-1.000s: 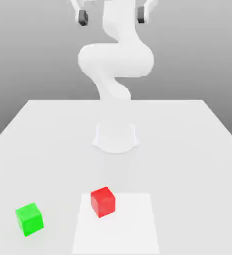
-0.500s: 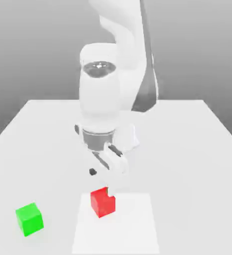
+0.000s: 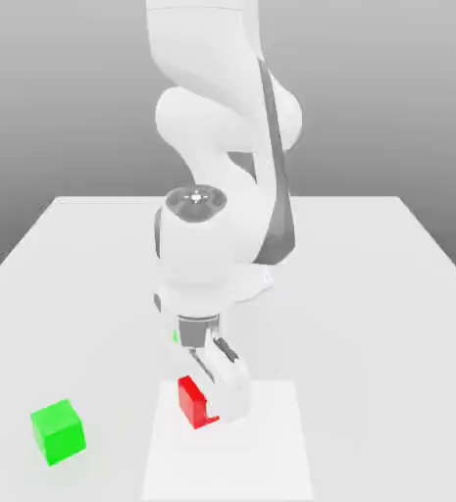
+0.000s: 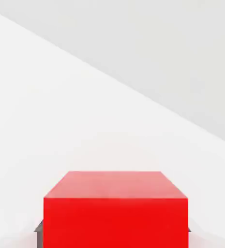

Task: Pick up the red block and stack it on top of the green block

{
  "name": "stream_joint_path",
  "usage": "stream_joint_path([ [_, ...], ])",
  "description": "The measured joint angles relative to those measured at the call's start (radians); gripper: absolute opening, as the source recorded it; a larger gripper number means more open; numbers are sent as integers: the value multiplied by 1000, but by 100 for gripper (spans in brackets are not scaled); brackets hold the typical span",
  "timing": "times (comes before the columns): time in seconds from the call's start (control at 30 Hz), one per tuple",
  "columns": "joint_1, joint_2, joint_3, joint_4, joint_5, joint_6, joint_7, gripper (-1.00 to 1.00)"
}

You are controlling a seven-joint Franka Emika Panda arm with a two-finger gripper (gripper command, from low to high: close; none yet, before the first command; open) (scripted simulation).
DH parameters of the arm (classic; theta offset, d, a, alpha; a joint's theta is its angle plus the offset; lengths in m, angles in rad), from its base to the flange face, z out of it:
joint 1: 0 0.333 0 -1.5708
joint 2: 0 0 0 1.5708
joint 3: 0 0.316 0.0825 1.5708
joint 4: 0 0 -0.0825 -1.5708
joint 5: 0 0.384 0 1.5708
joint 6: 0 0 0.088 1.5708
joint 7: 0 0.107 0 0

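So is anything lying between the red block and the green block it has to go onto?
Nothing visible: bare table separates the red block from the green block, which sits toward the exterior view's left.

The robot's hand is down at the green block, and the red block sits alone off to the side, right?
No, the colours are swapped. In the exterior view the gripper is down at the red block, and the green block sits alone toward that view's left.
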Motion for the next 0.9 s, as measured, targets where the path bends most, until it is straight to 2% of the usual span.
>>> stream_joint_path([
  [0.23, -45, -133, 73, -14, 107, -111, -74, -100],
  [0.43, -32, -251, 78, -29, 183, -219, -128, -100],
  [0.57, -105, -222, -6, 89, 199, -308, -74, -100],
  [0.7, -238, -168, -86, 232, 183, -398, 14, -100],
  [0.87, -254, -21, -103, 284, 179, -303, 43, -100],
  [0.9, -255, 11, -102, 286, 180, -274, 42, 100],
])
